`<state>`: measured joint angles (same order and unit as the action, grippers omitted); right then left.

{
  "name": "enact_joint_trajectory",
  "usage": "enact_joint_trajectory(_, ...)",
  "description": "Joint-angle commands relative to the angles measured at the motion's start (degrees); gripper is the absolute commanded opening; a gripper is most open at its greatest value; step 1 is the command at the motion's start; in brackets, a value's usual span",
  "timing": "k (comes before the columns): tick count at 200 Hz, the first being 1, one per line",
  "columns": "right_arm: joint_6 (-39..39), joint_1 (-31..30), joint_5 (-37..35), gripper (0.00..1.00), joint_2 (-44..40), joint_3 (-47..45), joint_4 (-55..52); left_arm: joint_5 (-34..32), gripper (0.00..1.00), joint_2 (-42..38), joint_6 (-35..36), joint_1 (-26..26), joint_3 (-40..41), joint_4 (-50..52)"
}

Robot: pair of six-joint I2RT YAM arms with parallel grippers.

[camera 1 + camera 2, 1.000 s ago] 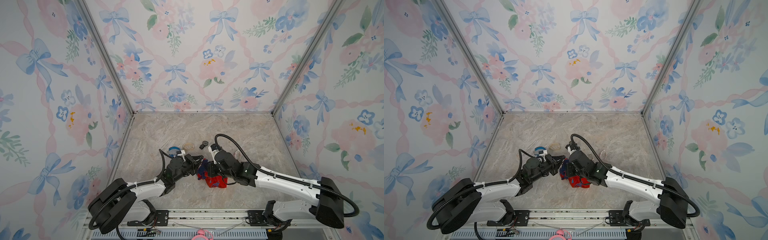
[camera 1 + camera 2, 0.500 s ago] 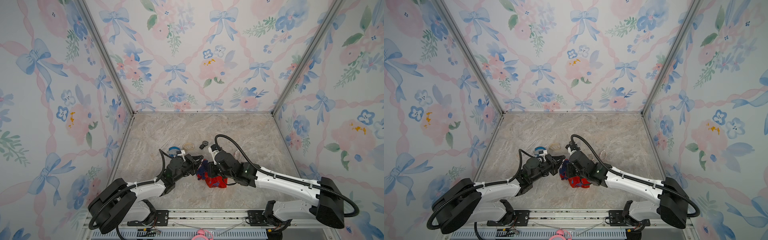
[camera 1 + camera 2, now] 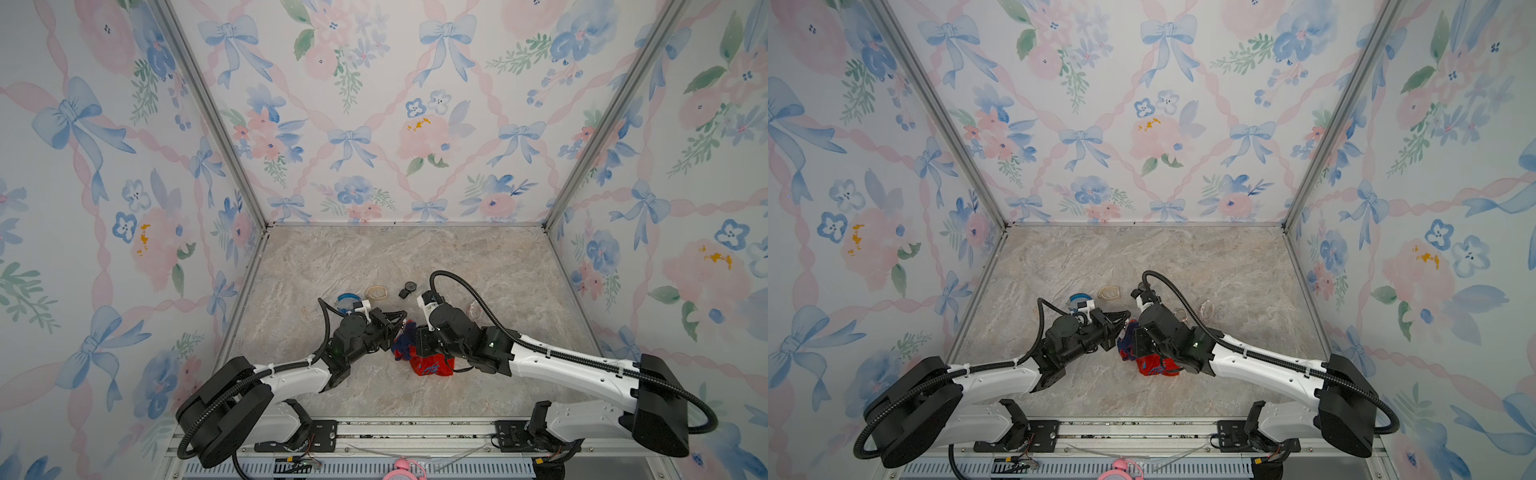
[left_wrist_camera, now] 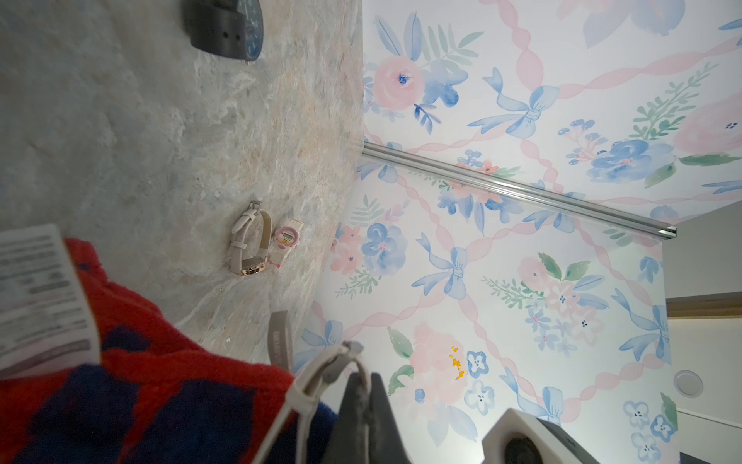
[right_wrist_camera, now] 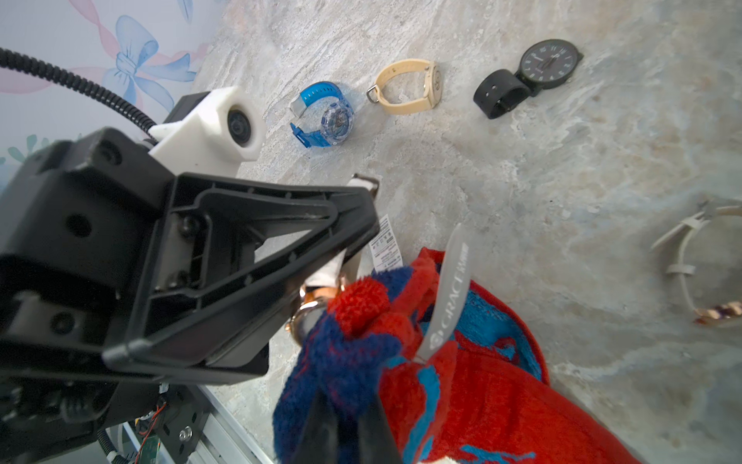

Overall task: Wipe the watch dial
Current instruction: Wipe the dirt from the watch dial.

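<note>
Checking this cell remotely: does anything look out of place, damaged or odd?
Nothing stands out. The left hand grips a rose-gold watch by its strap, and the right hand holds a bunched red-and-blue towel against it. The towel's grey loop tag and white care label stick out, harmlessly. The other watches look intact on the table.

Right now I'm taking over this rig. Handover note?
Left gripper: shut on the strap of the rose-gold watch.
Right gripper: shut on the red and blue cloth, a bunched end pressed against the dial.
Blue watch, beige watch, black watch, white-strapped watch and pink watch lie on the table, clear of both grippers.
Done: watch and cloth brought together.
Left: finish wiping. The dial is mostly covered, so its cleanliness cannot be judged.
</note>
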<state>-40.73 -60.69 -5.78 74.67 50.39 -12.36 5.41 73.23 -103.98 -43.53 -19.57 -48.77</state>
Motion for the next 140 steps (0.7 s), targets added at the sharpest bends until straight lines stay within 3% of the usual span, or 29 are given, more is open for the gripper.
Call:
enact_joint_trajectory(1,-0.08,-0.85,0.21,0.0,1.31,1.46,0.85,0.45,0.0,-0.96,0.54,-0.59,-0.36,-1.3)
enact_joint_trajectory(72,1.09,9.12,0.97,0.0,-5.82,-2.94,-3.01,0.91,0.0,-0.66,1.07,-0.24,-0.09,-0.18)
enact_joint_trajectory(140,3.7,21.36,0.04,0.0,-28.63,-0.03,-21.27,3.26,0.0,6.43,4.1,0.37,-2.65,-0.18)
